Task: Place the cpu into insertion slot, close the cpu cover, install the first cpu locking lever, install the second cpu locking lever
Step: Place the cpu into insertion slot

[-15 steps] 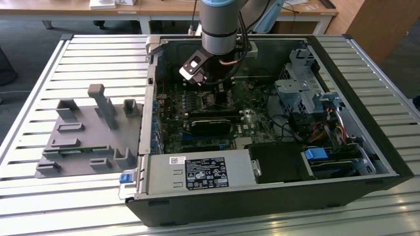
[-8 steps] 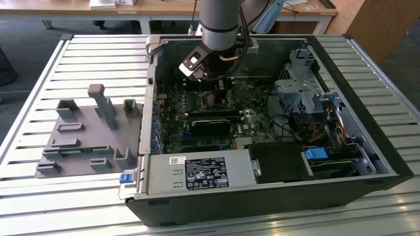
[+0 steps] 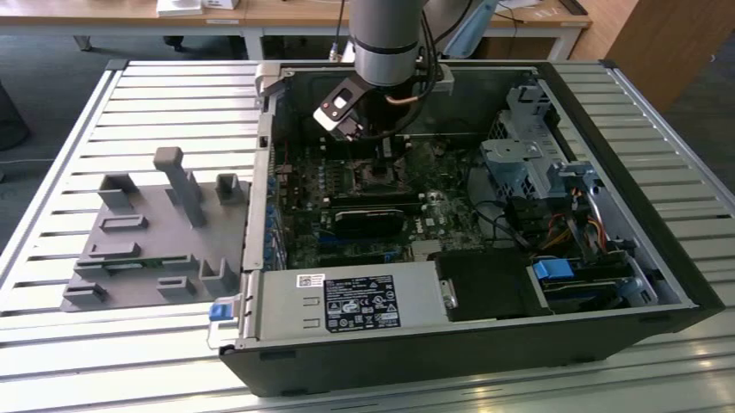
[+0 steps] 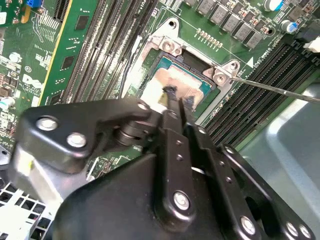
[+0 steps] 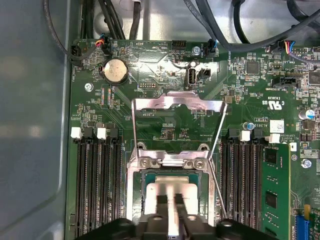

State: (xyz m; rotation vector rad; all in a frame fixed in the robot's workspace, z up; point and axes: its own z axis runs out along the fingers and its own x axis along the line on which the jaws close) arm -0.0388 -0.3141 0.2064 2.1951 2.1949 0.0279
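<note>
slatted metal table (image 3: 103,344) nearest, bearing a grey holder tray (image 3: 150,241) and an open computer case (image 3: 460,344). inside, the gripper (image 5: 171,200), fingers drawn almost together on nothing, hangs over the cpu (image 5: 192,192) seated in the insertion slot (image 5: 145,176). the cpu cover (image 5: 150,102) stands open beyond. wooden desks (image 3: 287,10) farthest.

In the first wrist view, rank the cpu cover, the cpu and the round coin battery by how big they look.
1. cpu cover, raised open
2. cpu, partly hidden behind the gripper, yet plainly bigger than the battery
3. coin battery
</note>
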